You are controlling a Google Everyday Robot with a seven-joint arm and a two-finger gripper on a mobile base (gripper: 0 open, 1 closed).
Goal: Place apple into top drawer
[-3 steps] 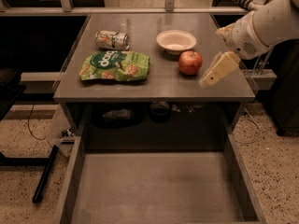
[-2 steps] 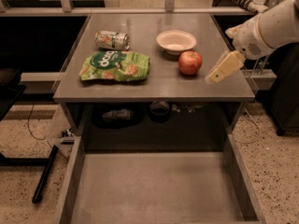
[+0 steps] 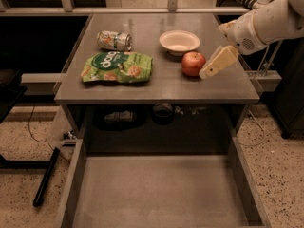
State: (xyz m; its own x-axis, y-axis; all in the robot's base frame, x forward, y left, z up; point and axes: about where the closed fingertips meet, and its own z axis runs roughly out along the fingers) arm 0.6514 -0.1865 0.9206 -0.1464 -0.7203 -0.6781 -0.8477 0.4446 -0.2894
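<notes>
On the grey tabletop [image 3: 156, 82], from the left of the camera view, lie 1 crushed drink can [image 3: 114, 40], 1 green snack bag [image 3: 117, 66] and 1 white bowl [image 3: 179, 42]. The apple [image 3: 193, 63] comes next, standing upright just in front of the bowl, near the table's right edge. The gripper [image 3: 218, 62] comes last, reaching in from the right on the white arm [image 3: 266, 23].

The gripper slants from upper right down to lower left. Its low tip sits right at the apple's right flank, touching it or only just beside it; which one cannot be told. So the apple lies directly left of the gripper, along the line it already points. The gripper holds nothing, and it is set wide open.

The top drawer [image 3: 156, 194] stands pulled out below the table's front edge, with nothing in it. The apple is not yet picked up.

Against the view from 1 s ago, the forearm sits slightly further left. The gripper's tip looks slightly closer to the apple. The apple, bowl, bag and can have not moved.
</notes>
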